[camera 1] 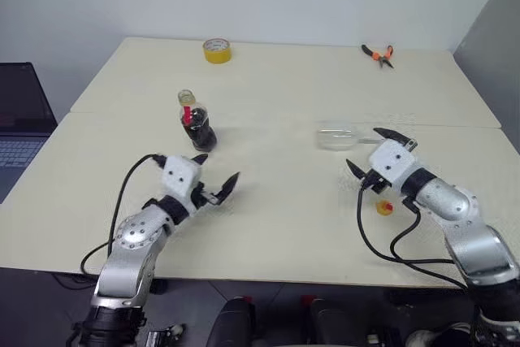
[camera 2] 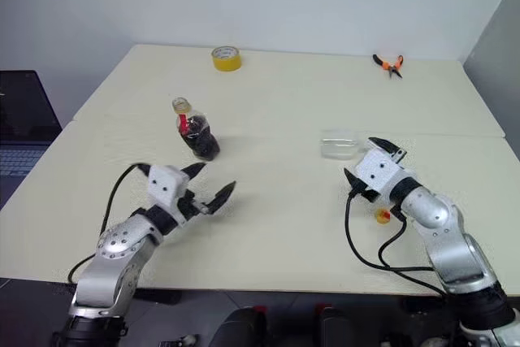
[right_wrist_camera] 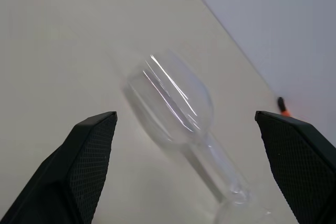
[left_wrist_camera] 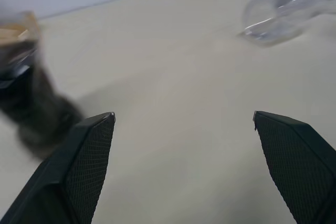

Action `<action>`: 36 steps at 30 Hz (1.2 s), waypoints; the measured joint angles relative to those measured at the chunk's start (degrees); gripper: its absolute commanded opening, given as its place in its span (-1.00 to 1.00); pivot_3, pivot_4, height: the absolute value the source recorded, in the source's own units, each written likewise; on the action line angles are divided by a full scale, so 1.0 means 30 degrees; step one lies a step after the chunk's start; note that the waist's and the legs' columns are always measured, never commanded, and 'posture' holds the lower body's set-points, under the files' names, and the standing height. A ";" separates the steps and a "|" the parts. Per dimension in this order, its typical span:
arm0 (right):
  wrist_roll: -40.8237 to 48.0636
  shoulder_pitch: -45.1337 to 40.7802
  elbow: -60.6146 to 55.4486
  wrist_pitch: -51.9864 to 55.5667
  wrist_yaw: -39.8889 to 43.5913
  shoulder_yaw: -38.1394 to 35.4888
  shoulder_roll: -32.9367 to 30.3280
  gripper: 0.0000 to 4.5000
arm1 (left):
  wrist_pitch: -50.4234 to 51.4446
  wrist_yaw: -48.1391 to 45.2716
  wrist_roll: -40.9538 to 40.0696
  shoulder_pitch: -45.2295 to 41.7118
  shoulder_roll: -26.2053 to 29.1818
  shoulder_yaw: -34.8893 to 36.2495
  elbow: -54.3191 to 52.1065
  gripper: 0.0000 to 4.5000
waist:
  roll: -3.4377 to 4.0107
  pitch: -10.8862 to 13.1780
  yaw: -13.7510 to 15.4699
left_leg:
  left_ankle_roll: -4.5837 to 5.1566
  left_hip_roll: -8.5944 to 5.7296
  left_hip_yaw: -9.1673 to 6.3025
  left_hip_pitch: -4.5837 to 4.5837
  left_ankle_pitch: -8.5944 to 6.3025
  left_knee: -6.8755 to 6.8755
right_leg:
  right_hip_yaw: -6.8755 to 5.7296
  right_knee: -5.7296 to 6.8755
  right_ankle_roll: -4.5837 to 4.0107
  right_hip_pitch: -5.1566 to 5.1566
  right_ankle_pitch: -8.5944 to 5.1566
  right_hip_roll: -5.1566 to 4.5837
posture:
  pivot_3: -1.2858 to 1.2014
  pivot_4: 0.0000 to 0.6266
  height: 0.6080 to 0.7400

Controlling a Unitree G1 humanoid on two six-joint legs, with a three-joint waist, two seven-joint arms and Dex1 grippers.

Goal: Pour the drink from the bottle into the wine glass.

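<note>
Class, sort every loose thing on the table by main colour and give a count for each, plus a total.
Yellow: 2, tape roll and bottle cap
Clear: 2, bottle with dark drink, wine glass lying on its side
Orange-handled: 1, pliers
Total: 5

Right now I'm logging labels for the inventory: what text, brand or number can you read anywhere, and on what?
No text is readable.
Bottle: the red neck label is too small to read.
Yellow tape roll: no print shows.
Lying wine glass: no markings.
Pliers: no markings.
</note>
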 measured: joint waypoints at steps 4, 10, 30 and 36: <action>-0.3767 -0.1035 0.2837 -0.1194 -0.1060 0.1751 -0.0742 1.00 | 0.0542 -0.1256 -0.0194 -0.1545 0.0430 -0.0528 0.0077 0.98 | 0.0001 0.0001 -0.0030 | -0.0020 0.0000 0.0036 -0.0002 0.0012 0.0004 | 0.0028 0.0000 0.0000 -0.0014 0.0000 0.0000 | 0.03 -0.52 1.00; -0.7863 -0.3742 0.7215 -0.2945 -0.3579 0.3173 -0.0382 1.00 | 0.0158 -0.2969 -0.0234 -0.3290 0.0394 -0.1096 0.1390 0.98 | 0.0001 0.0001 -0.0128 | -0.0056 0.0007 0.0058 -0.0001 0.0033 -0.0003 | 0.0043 -0.0002 -0.0001 -0.0023 0.0000 0.0005 | 0.03 -0.52 1.00; -1.0205 -0.9444 1.9329 -0.5829 -0.7477 0.4957 0.2470 -0.07 | -0.1913 -0.4920 -0.0074 -0.4430 -0.0382 -0.1767 0.4316 1.00 | 0.0002 0.0001 -0.0455 | -0.0035 0.0009 0.0064 -0.0009 0.0023 0.0005 | 0.0050 0.0007 -0.0004 -0.0025 0.0002 -0.0001 | 0.03 -0.52 1.00; -0.9631 -0.8839 1.8246 -0.5553 -0.7471 0.4664 0.2514 -0.95 | -0.1683 -0.4583 -0.0090 -0.4425 -0.0381 -0.1765 0.4179 1.00 | 0.0003 0.0002 -0.0489 | -0.0030 0.0009 0.0062 -0.0013 0.0020 0.0005 | 0.0050 0.0013 -0.0004 -0.0030 0.0002 -0.0001 | 0.03 -0.52 1.00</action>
